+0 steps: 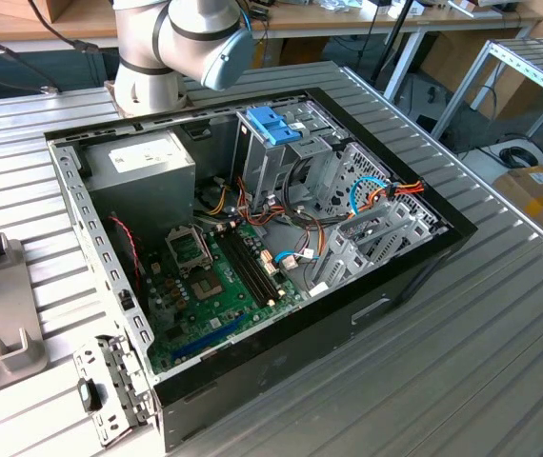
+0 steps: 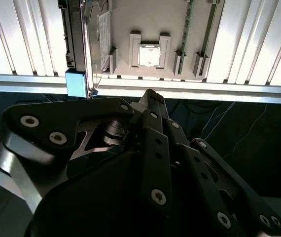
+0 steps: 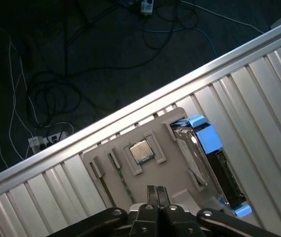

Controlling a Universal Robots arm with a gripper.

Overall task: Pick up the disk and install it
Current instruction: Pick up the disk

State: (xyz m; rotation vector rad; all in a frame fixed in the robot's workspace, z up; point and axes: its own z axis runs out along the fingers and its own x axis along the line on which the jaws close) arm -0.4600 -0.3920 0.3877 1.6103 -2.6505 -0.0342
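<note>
Here the closed tool (image 3: 156, 189) hangs near the upright disk (image 3: 209, 162).

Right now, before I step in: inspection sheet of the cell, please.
Surface: slatted metal table, with an open PC case on it.
Job's things: disk stands on edge in a grey tray, not yet picked.
Clutter: chip in the same tray.
Grippers: gripper points at the tray, apart from the disk; fingers shut, holding nothing.
Cables: wiring loose inside the case; cords on the floor.
Surroundings: metal rack beside the table.
</note>
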